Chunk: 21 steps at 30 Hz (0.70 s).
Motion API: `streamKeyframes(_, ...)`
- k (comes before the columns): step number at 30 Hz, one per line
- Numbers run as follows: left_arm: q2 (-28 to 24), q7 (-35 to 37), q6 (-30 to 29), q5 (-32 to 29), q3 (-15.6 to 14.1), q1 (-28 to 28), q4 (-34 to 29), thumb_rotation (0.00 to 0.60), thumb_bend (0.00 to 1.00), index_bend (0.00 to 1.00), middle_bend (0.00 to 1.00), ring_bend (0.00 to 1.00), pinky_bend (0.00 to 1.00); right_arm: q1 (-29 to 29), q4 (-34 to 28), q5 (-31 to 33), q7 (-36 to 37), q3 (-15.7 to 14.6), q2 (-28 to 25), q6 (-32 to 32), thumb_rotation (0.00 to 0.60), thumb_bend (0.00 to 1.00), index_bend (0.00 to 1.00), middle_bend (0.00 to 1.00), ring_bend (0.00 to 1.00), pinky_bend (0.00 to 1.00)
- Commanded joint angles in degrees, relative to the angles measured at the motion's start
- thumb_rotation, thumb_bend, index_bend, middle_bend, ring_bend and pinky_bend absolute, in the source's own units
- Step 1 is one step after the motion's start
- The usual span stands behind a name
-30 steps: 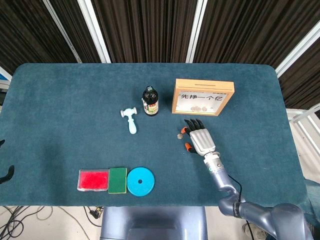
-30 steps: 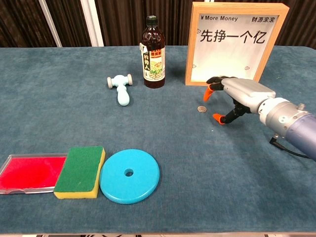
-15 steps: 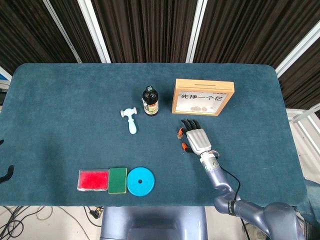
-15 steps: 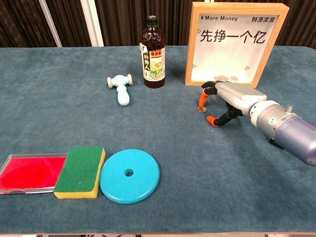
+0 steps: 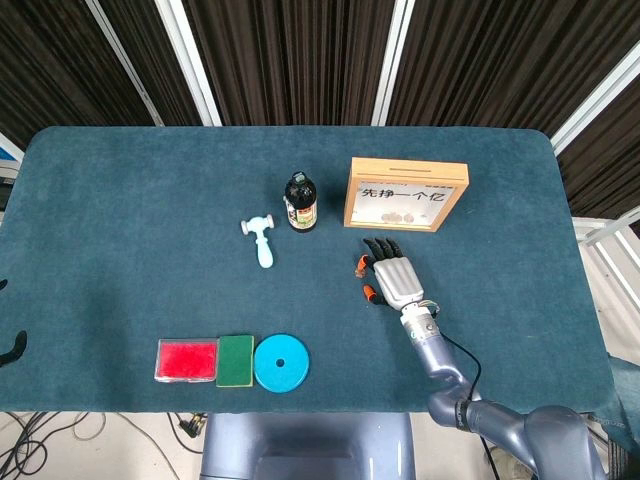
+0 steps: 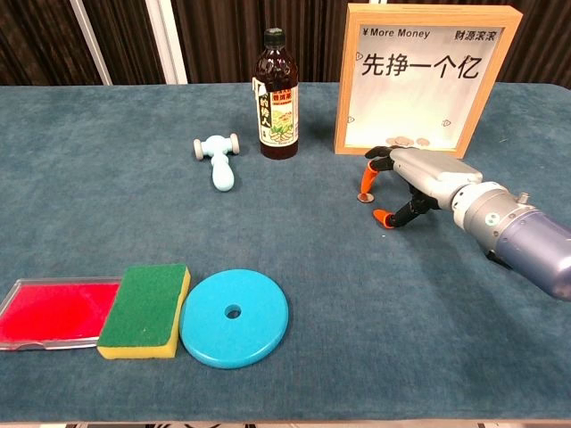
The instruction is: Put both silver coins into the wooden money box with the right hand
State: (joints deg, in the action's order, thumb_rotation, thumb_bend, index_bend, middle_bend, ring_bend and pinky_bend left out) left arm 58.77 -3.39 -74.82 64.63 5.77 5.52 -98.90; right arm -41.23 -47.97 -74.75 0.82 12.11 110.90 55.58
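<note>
The small silver coin [image 6: 363,198] lay flat on the teal cloth, just in front of the wooden-framed money box [image 6: 428,78] with its white printed panel, and an orange-tipped finger [image 6: 363,185] of the right hand [image 6: 419,178] came down right onto it. Fingers arched and spread, thumb tip [image 6: 381,218] low and apart from the coin — touching, not lifting, as far as the chest view showed. More coins sat behind the box's clear front, near the bottom edge. In the head view the coin was still visible at the orange fingertip, the right hand [image 5: 394,275] sitting palm down just below the box [image 5: 406,193].

Left of the box stood the dark brown glass bottle [image 6: 277,94], then the pale blue toy hammer [image 6: 219,161]. Near the front edge, well apart: the blue disc with a centre hole [image 6: 235,318], the green-and-yellow sponge [image 6: 145,309] touching it, and the red rectangular tray [image 6: 52,311] beside that. The left hand's fingertips just showed at the left edge of the head view.
</note>
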Motion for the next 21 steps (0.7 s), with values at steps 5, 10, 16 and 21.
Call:
streamKeyframes(5,-0.03,-0.11,0.05,-0.15,-0.02,0.02,-0.07,0.600,0.40,0.10,0.00,0.00,0.00,-0.26,0.53,0.06,0.00,0.15,0.32,-0.51,0.600,0.44,0.43,0.11,0.00,0.00)
streamKeyframes(10,-0.05,-0.19,0.03,-0.28,-0.02,0.02,-0.16,0.600,0.40,0.10,0.00,0.00,0.00,-0.73,1.10,0.11,0.22,0.49,0.74,-0.90,0.600,0.44,0.48,0.11,0.00,0.00)
streamKeyframes(16,-0.16,-0.39,0.22,-0.61,-0.03,0.07,-0.30,0.600,0.40,0.10,0.00,0.00,0.00,-1.16,1.55,0.23,0.60,0.96,1.11,-1.10,0.600,0.44,0.52,0.11,0.00,0.00)
streamKeyframes(21,-0.22,-0.40,0.26,-0.68,-0.06,0.08,-0.38,0.600,0.40,0.11,0.00,0.00,0.00,-1.31,1.52,0.29,0.84,1.32,1.08,-0.90,0.600,0.44,0.55,0.11,0.00,0.00)
